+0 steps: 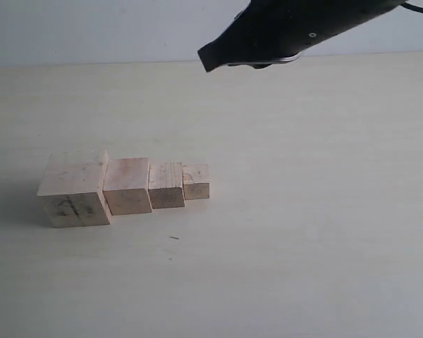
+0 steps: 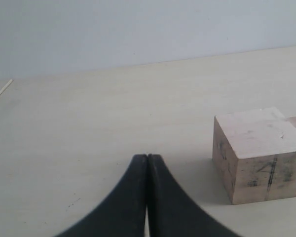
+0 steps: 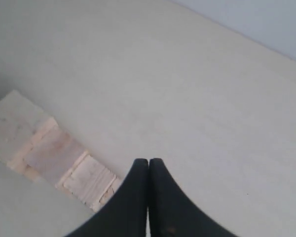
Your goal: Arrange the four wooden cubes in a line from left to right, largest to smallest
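Sitting on the desk: four wooden cubes in one row, each touching its neighbour, in the left half of the exterior view.
Order, left to right: largest cube, second cube, third cube, smallest cube; the sizes step down along the row.
Marks: dark strokes on the front face of the largest cube; the other three look plain and pale.
Front line: stepped rather than flush, with each smaller block's front edge a little further back.
Left claw: clenched, fingertips pressed together with nothing between them; it hangs over bare desk, with the largest cube near it but apart.
Right claw: clenched and empty, its two black fingers meeting at the tips; in the exterior view it is raised over the far part of the desk, well apart from the row.
Right wrist view: looks down on the row from above and behind the claw.
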Robot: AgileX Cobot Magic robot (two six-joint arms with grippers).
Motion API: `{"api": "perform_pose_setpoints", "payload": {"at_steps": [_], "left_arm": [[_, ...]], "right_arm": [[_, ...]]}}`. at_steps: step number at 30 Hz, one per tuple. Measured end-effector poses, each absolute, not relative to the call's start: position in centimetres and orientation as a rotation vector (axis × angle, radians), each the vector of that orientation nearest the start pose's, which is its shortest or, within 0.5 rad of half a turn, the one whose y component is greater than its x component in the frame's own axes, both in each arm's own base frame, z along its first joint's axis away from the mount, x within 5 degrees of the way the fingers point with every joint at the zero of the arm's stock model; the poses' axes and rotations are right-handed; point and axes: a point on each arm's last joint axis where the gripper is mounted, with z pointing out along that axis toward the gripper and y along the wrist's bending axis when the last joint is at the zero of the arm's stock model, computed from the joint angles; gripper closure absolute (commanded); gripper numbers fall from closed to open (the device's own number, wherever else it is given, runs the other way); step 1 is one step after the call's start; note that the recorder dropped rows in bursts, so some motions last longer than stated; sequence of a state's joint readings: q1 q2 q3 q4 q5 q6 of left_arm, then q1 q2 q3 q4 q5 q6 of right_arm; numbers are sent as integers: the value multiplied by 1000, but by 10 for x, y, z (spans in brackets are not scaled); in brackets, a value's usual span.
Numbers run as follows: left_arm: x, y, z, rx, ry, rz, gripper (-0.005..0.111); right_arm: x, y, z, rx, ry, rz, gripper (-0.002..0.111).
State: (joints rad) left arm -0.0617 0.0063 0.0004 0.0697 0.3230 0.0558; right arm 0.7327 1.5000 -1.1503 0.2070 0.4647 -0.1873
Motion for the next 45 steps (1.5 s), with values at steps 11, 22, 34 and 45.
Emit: {"api": "perform_pose_setpoints", "payload": {"at_steps": [11, 22, 34, 45], "left_arm": [[54, -1, 184, 151, 1807, 63, 107], [54, -1, 184, 151, 1807, 63, 107], [54, -1, 184, 151, 1807, 63, 107], [54, -1, 184, 151, 1807, 63, 107]], "right_arm": [[224, 210, 319, -701, 2122, 555, 108], [219, 192, 325, -819, 2106, 365, 108], [176, 72, 296, -274, 2045, 263, 108], [106, -4, 269, -19, 1822, -82, 108]]}}
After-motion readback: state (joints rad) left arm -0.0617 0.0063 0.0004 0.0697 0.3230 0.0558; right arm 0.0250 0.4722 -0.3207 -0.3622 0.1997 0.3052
